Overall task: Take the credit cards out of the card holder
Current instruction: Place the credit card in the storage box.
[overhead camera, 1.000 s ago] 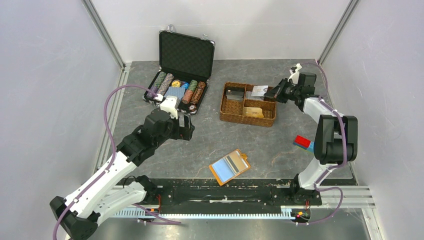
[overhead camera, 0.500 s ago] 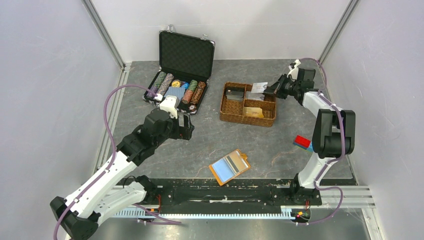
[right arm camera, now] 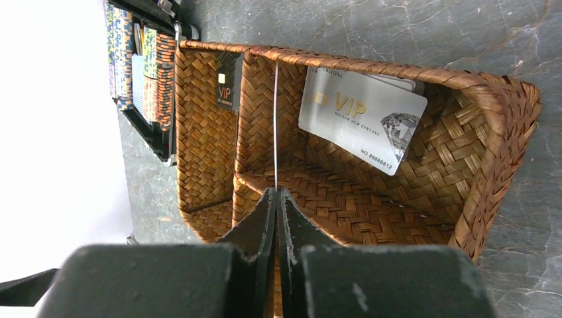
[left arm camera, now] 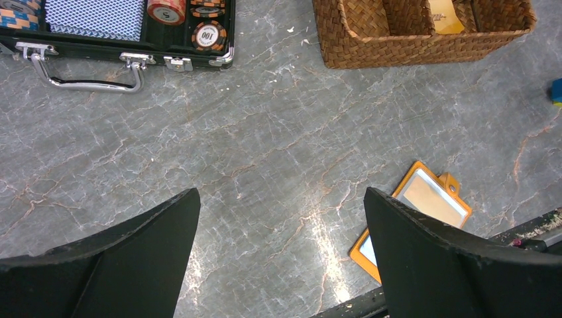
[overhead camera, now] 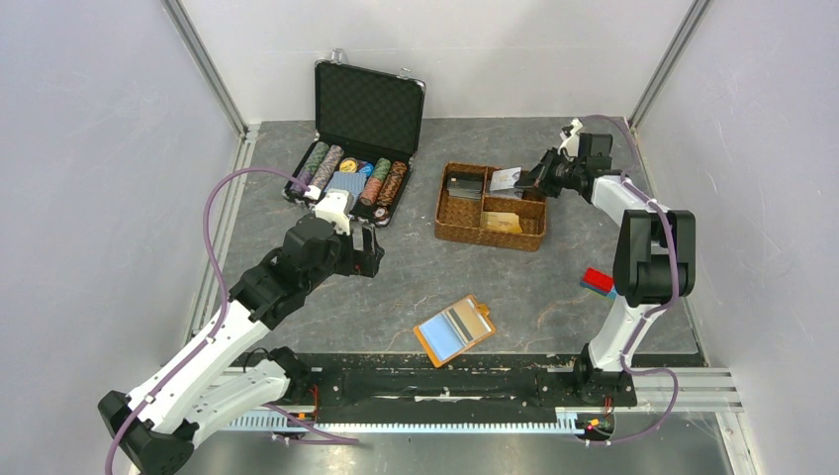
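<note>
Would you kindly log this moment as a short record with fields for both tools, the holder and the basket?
left tool: open, empty
right tool: shut on a card seen edge-on, over the basket
holder: lying open near the front edge, no tool on it
basket: silver VIP card in one compartment, black VIP card in another
case: open, chips inside

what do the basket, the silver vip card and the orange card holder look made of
Brown woven divided basket: matte plant fibre, perhaps rattan or seagrass; interlaced flat strips show. Silver rectangular VIP card: smooth, likely plastic; crisp printed lettering. Flat orange card holder: clear, shiny plastic sleeves catching light; the orange cover's material is unclear.
</note>
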